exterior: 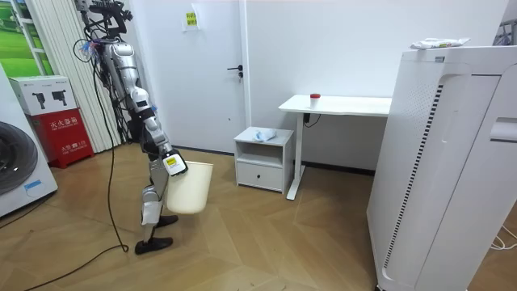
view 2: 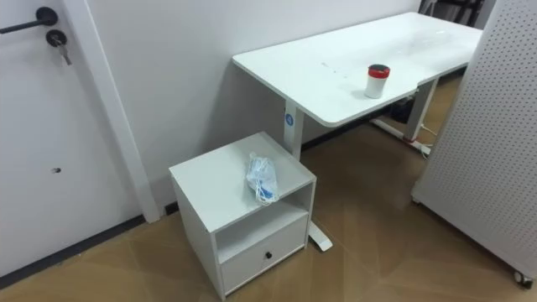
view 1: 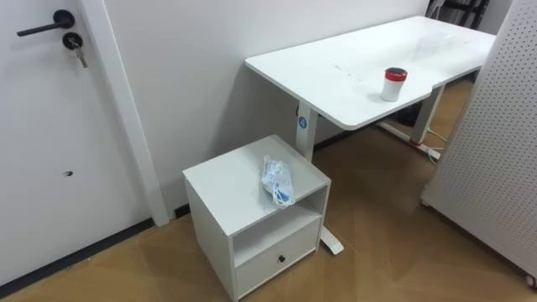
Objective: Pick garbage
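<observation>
— Where is the garbage?
— A crumpled clear-and-blue plastic wrapper (view 1: pixel 277 182) lies on the low white cabinet (view 1: pixel 222 189), beside the white desk (view 1: pixel 336 71).
— The right hand (exterior: pixel 173 164)?
— At a white plastic bin's (exterior: pixel 192 190) rim, gripping it.

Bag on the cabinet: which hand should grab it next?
Left, probably. In the room view the right hand, told by the body, holds the bin at its rim, so it is taken. The bag lies on the cabinet, some way ahead of the robot.
</observation>
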### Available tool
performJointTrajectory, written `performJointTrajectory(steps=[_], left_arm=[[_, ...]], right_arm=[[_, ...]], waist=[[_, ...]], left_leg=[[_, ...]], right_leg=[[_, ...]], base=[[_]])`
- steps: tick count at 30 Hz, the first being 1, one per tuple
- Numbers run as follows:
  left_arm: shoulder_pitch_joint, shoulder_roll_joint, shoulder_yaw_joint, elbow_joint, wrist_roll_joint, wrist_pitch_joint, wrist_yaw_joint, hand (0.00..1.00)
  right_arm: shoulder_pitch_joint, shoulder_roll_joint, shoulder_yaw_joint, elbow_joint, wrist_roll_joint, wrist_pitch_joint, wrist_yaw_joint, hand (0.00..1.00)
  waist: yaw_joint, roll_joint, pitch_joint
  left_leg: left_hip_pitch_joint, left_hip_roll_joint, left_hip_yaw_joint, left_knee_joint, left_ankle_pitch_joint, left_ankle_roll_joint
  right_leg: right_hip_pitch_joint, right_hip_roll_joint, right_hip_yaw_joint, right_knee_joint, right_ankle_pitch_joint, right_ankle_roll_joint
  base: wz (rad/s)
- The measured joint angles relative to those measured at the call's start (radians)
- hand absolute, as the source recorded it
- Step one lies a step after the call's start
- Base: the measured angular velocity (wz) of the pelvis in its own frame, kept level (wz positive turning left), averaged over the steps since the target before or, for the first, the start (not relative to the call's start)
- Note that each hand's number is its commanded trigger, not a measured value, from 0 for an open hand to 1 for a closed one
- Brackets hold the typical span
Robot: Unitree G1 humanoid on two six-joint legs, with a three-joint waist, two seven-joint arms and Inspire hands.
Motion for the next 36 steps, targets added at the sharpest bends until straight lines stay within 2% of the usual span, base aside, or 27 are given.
performJointTrajectory(steps=[12,20,30,31,36], left_arm=[[0.010,-0.012,0.001,0.008,-0.002,0.005,0.001,0.00],[0.023,-0.012,-0.006,0.008,-0.003,0.023,0.002,0.00],[0.030,-0.013,-0.030,0.008,-0.002,0.026,-0.001,0.00],[0.029,-0.013,-0.028,0.007,-0.002,0.026,-0.002,0.00],[0.011,-0.011,-0.028,0.008,-0.001,0.024,0.001,0.00]], right_arm=[[-0.001,0.001,0.001,-0.002,0.000,0.011,-0.001,1.00],[0.001,0.000,0.003,-0.003,0.004,0.012,0.000,1.00],[0.019,0.001,0.004,-0.012,0.051,0.010,-0.002,1.00],[0.019,0.001,0.004,-0.015,0.050,0.011,-0.003,1.00],[0.019,0.001,0.000,-0.018,0.040,0.011,0.002,1.00]], waist=[[0.003,-0.003,-0.0005],[0.002,-0.003,-0.0010],[0.002,-0.009,-0.0048],[0.004,-0.010,-0.0075],[0.001,-0.010,-0.0071]], left_leg=[[-0.001,0.000,-0.001,0.001,0.000,0.000],[-0.005,-0.001,-0.005,0.008,-0.001,0.001],[-0.012,-0.001,-0.017,0.007,0.000,0.000],[-0.021,-0.001,-0.018,0.011,0.000,-0.001],[-0.051,0.000,-0.036,0.073,-0.011,-0.007]], right_leg=[[-0.001,0.000,-0.001,0.001,0.000,0.000],[-0.001,0.000,-0.002,0.002,0.000,0.000],[-0.009,0.002,-0.006,0.004,0.000,0.000],[-0.019,0.003,-0.009,0.006,-0.001,0.000],[-0.038,0.009,-0.005,0.040,-0.020,-0.010]], base=[[0.00],[0.00],[0.02],[0.04],[0.07]])
